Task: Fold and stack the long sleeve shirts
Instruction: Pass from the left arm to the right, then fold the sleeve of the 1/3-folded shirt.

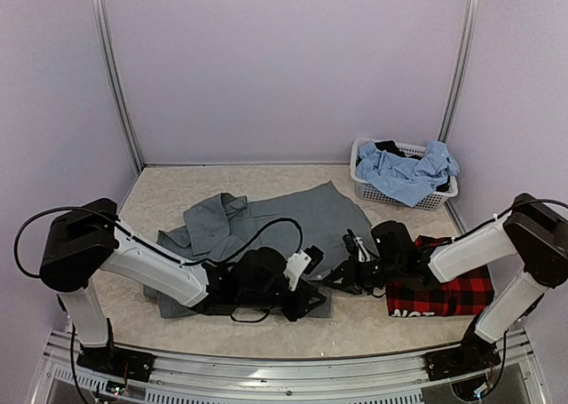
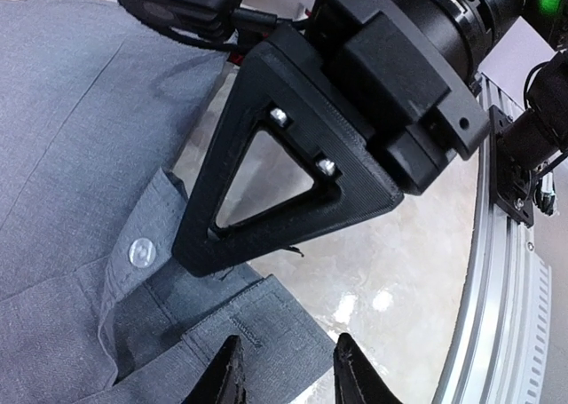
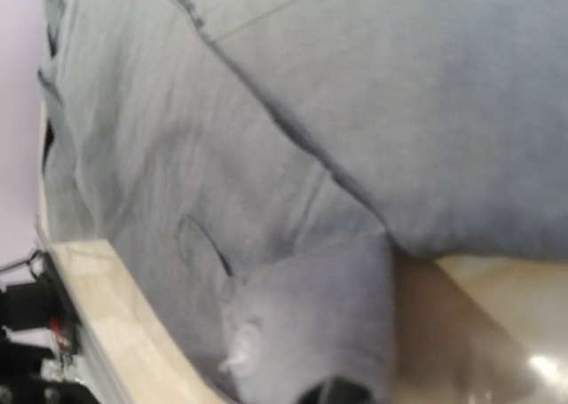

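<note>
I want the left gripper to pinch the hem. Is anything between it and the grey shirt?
Nothing visible: the left gripper stands open right over the near edge of the grey shirt. The right gripper sits just beyond it over the same cuff and may crowd the move.

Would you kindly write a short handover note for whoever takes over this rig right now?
The left hand is open, its fingertips apart over the near edge of the plain grey collared button-up shirt.
The right hand sits low at that shirt's near right edge; it is nearly shut.
The red-and-black plaid flannel shirt lies at the near right, partly under the right arm.
Done: the plaid shirt looks folded.
Left: fold the grey shirt, which lies spread and rumpled, then stack the two.
</note>
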Controlling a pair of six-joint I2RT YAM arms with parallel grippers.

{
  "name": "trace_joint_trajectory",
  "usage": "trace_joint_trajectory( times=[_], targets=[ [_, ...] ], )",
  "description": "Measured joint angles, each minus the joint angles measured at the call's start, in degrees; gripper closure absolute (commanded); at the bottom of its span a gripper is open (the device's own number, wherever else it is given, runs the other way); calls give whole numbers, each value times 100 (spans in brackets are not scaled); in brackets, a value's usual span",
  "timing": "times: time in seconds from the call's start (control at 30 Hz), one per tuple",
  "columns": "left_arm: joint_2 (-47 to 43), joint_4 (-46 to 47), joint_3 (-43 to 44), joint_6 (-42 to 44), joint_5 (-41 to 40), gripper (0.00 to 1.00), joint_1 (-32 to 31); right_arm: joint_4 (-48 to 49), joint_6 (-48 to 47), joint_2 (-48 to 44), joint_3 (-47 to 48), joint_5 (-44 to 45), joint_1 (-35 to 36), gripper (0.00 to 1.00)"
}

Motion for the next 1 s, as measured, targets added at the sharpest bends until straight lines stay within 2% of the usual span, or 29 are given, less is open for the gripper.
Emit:
trace_joint_trajectory(
  times=[0.13, 0.27, 0.47, 0.7, 1.0],
  targets=[
    [-66, -22, -107, 13, -11, 67, 0, -26, -79, 17, 0, 94, 0, 91],
    [-356, -173, -251, 20, -15, 67, 0, -142, -273, 129, 39, 216, 0, 100],
    [-1126, -520, -348, 39, -179, 66, 87, -605, -748, 234, 219, 404, 0, 100],
    [-2218, -1130, -433, 28, -525, 61, 758, -2124, -1950, -155, 1283, 914, 2, 100],
    [-3399, -1657, -769, -7, -1010, 40, 1558, -3595, -3418, -254, 2826, 1344, -133, 100]
  ],
)
